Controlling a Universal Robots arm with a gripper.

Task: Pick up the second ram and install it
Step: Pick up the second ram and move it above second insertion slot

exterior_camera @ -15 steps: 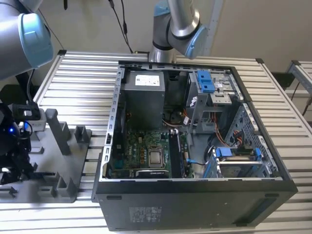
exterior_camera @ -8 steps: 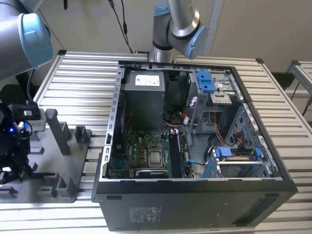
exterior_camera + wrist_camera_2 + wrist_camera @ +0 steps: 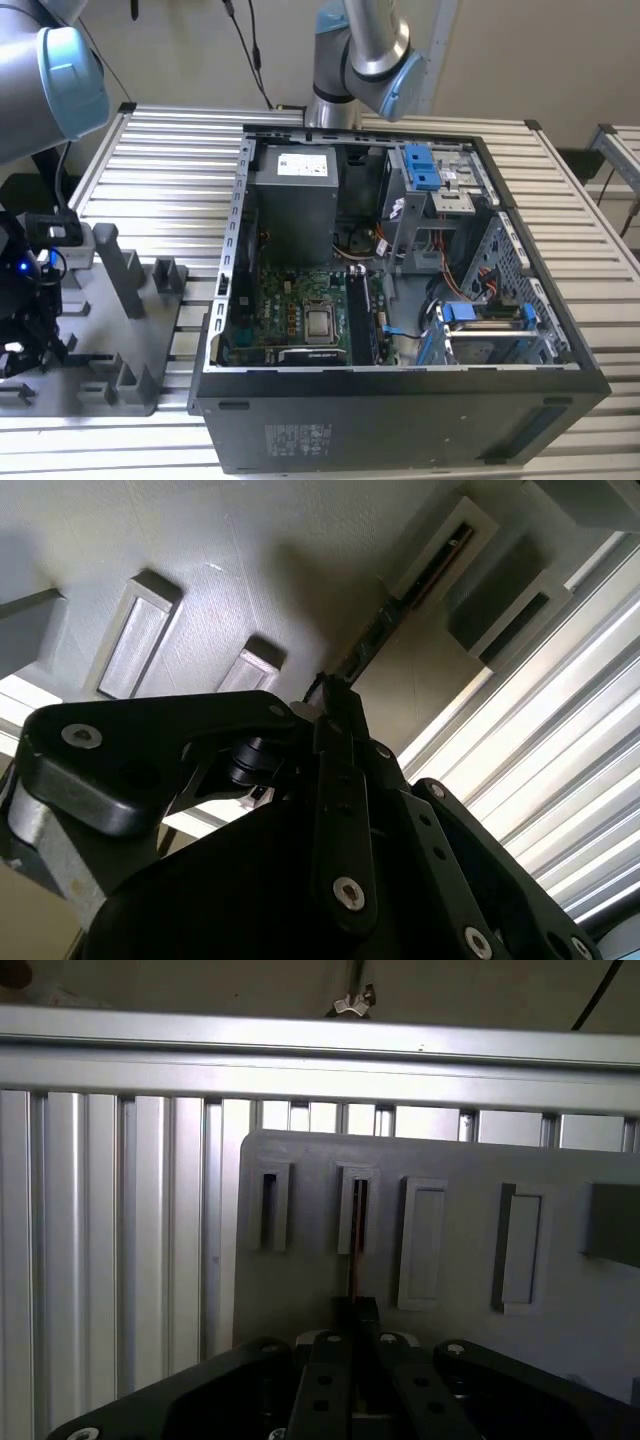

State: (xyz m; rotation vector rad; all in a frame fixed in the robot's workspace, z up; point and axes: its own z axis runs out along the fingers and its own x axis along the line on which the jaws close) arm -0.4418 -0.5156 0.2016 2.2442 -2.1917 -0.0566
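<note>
In the exterior view soft, even light lies on the slatted table (image 3: pixel 150 140), while the inside of the computer case (image 3: pixel 300 230) is dimmer. In the second wrist view the table's slats glare nearly white. There the gripper (image 3: pixel 335 695) is a black mass, with soft shadow on the grey tray (image 3: pixel 200 540) beside it.

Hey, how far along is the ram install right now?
Done: the gripper is at the grey tray, shut on the second ram. In hand: that ram, standing in its tray slot, not lifted. Left: carrying it to the open computer case and installing it.
</note>
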